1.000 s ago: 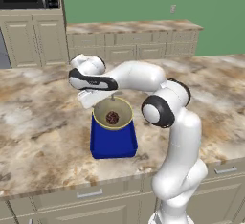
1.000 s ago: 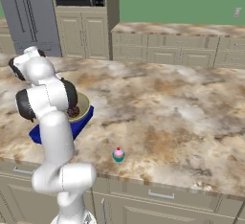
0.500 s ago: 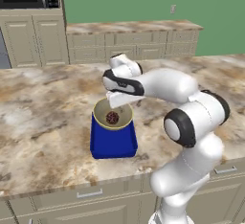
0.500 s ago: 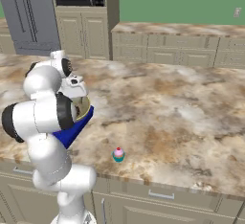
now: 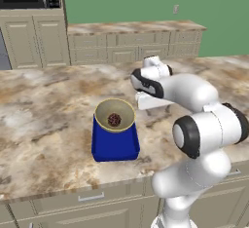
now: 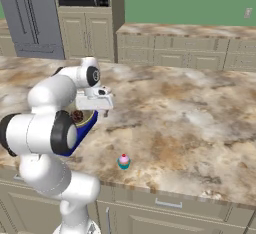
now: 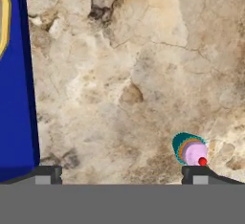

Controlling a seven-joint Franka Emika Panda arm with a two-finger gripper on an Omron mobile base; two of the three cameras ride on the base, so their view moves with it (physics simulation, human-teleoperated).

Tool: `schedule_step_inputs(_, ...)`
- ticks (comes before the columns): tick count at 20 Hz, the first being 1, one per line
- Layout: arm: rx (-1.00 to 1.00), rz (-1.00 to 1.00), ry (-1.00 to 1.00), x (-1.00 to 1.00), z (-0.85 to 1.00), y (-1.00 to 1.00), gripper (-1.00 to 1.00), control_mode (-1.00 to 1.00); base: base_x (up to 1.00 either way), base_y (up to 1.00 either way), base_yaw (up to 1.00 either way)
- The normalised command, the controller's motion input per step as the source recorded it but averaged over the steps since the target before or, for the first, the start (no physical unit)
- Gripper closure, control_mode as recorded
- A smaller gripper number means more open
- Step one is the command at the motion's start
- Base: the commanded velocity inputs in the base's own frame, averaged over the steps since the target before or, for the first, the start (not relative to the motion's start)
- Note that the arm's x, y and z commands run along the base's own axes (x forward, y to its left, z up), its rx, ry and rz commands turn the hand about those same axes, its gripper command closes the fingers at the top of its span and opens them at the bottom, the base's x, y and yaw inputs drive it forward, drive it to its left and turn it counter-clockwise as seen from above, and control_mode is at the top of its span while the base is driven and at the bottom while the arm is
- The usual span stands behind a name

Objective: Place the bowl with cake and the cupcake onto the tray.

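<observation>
A blue tray (image 5: 115,146) sits on the marble worktop (image 5: 44,120), its long axis running from the front edge toward the back. The bowl with cake (image 5: 115,115) rests on the tray's far end. The cupcake (image 6: 123,161) stands upright near the front edge, apart from the tray. The gripper (image 5: 154,101) hovers empty, jaws apart.

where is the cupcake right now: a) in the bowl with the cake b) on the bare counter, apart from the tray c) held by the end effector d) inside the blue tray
b: the cupcake stands alone on the marble counter, clear of the tray that already holds the bowl with cake.
</observation>
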Motion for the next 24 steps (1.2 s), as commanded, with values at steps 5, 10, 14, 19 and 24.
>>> schedule_step_inputs(5, 0.04, -0.16, 0.13, -0.40, -0.07, -0.72, -1.00, -1.00, 0.00, 0.00, 0.00)
schedule_step_inputs(10, 0.02, -0.20, 0.01, -0.75, -0.40, -0.25, -1.00, -1.00, 0.00, 0.00, 0.00)
schedule_step_inputs(14, 0.00, -0.14, 0.03, -0.53, -0.30, -0.35, -1.00, -1.00, 0.00, 0.00, 0.00)
schedule_step_inputs(19, 0.00, -0.02, 0.00, -0.25, -0.24, -0.69, -1.00, -1.00, 0.00, 0.00, 0.00)
schedule_step_inputs(24, 0.00, 0.00, -0.13, 0.18, -0.30, -0.11, -1.00, -1.00, 0.00, 0.00, 0.00)
